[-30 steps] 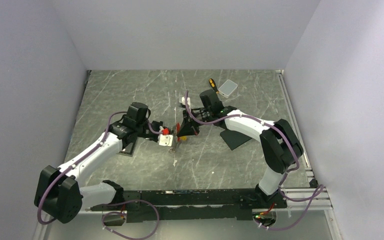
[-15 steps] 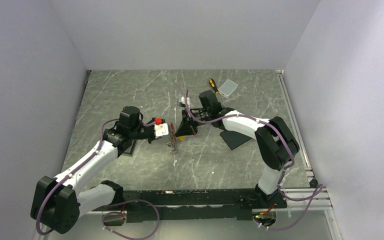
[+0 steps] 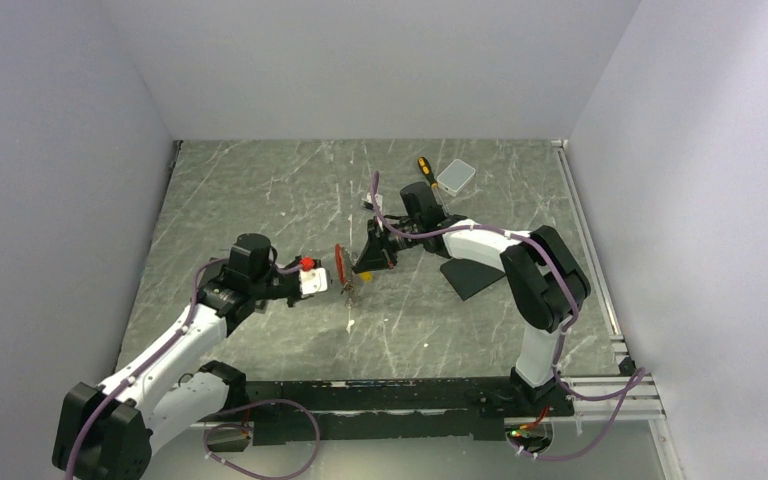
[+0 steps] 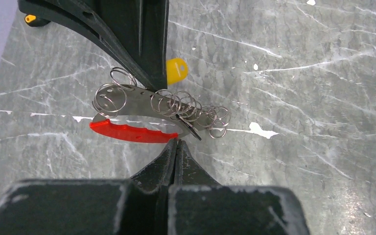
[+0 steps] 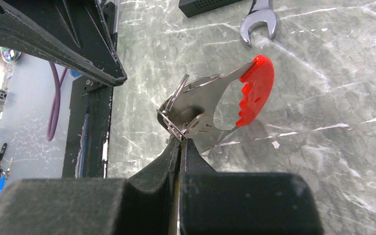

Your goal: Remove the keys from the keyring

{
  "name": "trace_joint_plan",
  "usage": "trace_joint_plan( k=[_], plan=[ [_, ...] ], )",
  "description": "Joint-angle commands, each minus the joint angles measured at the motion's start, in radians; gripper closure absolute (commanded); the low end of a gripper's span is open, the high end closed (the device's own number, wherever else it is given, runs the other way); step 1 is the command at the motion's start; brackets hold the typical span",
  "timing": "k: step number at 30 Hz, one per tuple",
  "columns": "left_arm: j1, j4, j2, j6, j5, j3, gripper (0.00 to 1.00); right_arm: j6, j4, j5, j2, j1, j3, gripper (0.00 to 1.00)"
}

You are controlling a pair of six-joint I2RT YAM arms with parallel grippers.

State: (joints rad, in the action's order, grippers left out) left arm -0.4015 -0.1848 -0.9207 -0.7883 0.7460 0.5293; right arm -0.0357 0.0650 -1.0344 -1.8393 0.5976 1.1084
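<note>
We see right gripper (image 5: 178, 143) pinched shut on the keyring (image 5: 196, 104); left gripper (image 4: 176, 146) fully closed, nothing visibly held; tips just beside red strip (image 4: 127, 132).

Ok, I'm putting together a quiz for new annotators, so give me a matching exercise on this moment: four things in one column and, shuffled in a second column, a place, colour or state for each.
Things:
1. screwdriver
2. wrench
3. plastic strip
4. left end effector

Place, colour or state:
A. red and curved
B. shut
C. silvery, lying flat
D. beside the small clear box

Pairs: 1-D, 2-C, 3-A, 4-B.
</note>
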Motion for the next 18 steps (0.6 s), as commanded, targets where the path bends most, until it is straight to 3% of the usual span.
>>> trace_joint_plan(
  k=[1,5,8,18],
  plan=[
    [0.005,-0.045,0.024,-0.044,-0.002,0.032,0.98,0.004,0.035,-0.010,0.021,0.005,0.002,1.00],
    [0.013,-0.082,0.009,-0.020,-0.001,0.088,0.74,-0.007,0.026,-0.008,0.046,0.007,0.012,1.00],
    [0.015,-0.127,-0.003,-0.025,0.005,0.130,0.63,-0.044,-0.004,0.006,0.069,0.014,0.026,1.00],
    [0.026,-0.197,-0.009,-0.096,0.053,0.211,0.51,-0.202,-0.184,0.070,0.104,0.038,0.094,1.00]
  ],
)
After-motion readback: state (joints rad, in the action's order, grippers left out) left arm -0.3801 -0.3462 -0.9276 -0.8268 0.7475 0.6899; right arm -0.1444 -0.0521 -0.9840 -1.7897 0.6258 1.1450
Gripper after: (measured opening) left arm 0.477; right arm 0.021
